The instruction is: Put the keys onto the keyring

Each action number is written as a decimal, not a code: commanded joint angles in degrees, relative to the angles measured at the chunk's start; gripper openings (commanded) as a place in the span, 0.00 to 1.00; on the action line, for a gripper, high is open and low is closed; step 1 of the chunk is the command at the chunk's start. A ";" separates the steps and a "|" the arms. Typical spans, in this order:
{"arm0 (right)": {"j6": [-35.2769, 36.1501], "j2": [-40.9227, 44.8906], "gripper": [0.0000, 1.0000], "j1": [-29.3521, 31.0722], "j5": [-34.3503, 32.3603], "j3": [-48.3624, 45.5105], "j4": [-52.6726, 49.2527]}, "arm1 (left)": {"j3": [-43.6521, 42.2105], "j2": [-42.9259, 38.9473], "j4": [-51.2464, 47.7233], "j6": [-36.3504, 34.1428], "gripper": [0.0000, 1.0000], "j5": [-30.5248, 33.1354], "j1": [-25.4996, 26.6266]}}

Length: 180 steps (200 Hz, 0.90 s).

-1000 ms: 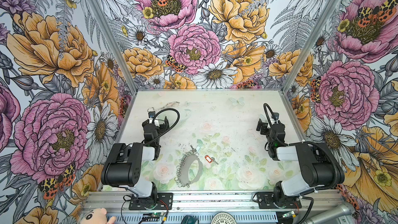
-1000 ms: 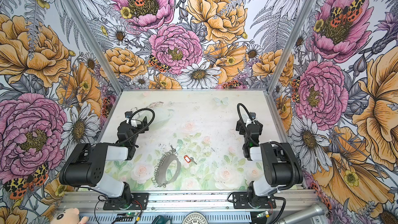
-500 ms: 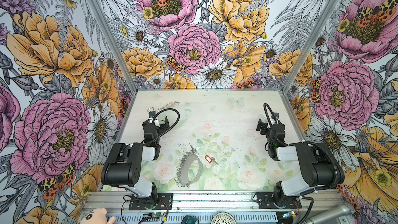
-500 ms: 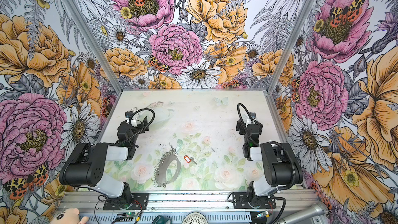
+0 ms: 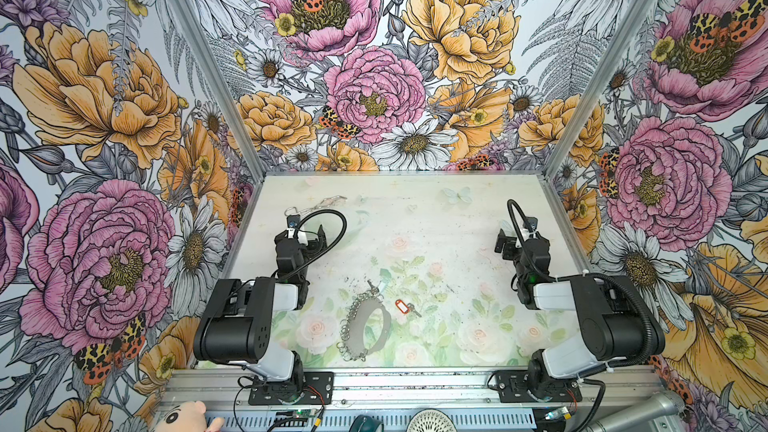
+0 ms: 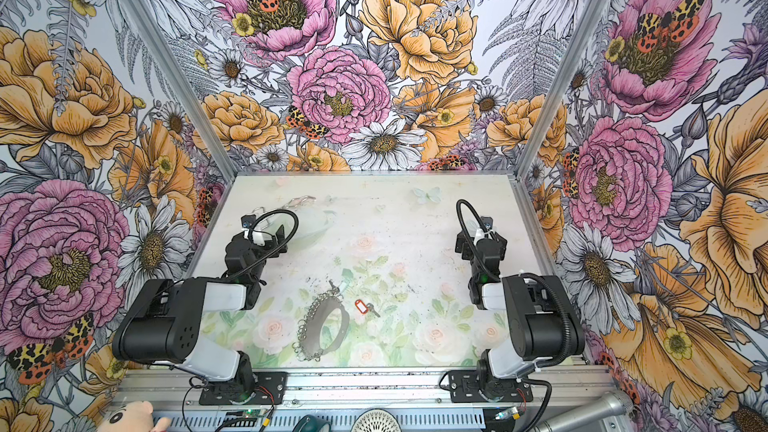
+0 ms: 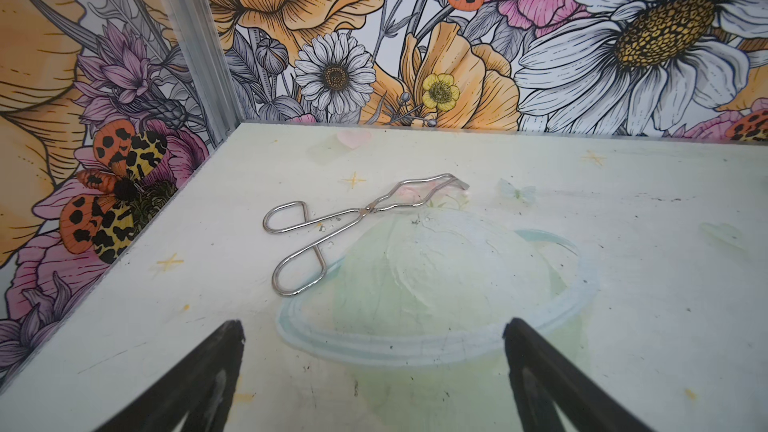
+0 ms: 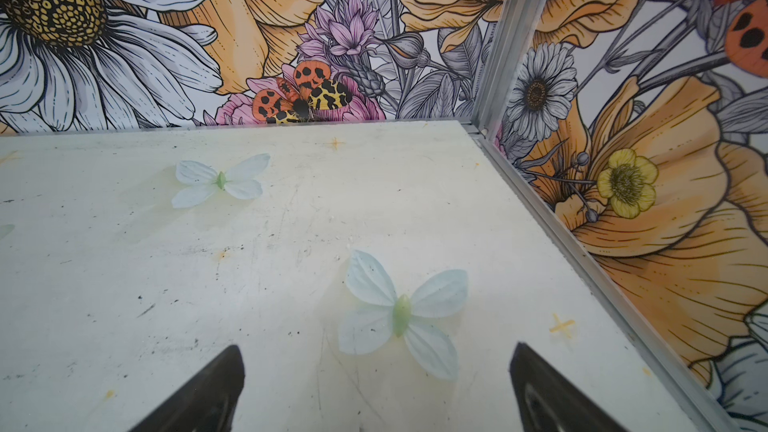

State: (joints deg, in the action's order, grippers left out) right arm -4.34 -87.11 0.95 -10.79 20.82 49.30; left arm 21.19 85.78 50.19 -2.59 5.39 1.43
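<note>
In both top views the keyring [image 5: 385, 324] [image 6: 343, 322], a large dark grey hoop fringed with small silver rings, lies flat near the table's front middle. Just right of it lie the keys [image 5: 404, 306] [image 6: 362, 306], small and silvery with a red tag. A dark key [image 5: 370, 284] rests at the hoop's far end. My left gripper [image 5: 308, 233] [image 7: 372, 326] hovers open over the left of the table, far behind the hoop, holding nothing. At the right side my right gripper [image 5: 516, 239] [image 8: 377, 349] is open and holds nothing. Neither wrist view shows the keys or keyring.
Silver scissor-shaped tongs [image 5: 320, 203] [image 7: 357, 211] lie at the far left, just beyond my left gripper. Flowered walls with metal corner posts [image 8: 498, 35] close in three sides. A metal rail [image 5: 415, 380] runs along the front, with a plush toy [image 5: 183, 415] and a microphone [image 5: 636, 409] beyond it.
</note>
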 commanded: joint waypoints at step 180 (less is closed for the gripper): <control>-30.02 47.73 0.99 -0.75 11.42 7.33 -50.35 | 14.49 -42.88 -65.34 43.93 0.98 -22.15 -5.90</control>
State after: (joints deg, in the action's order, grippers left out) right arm -33.23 -36.27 0.16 -4.56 25.47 3.55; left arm 37.08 42.00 -13.23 37.21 -1.83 -2.26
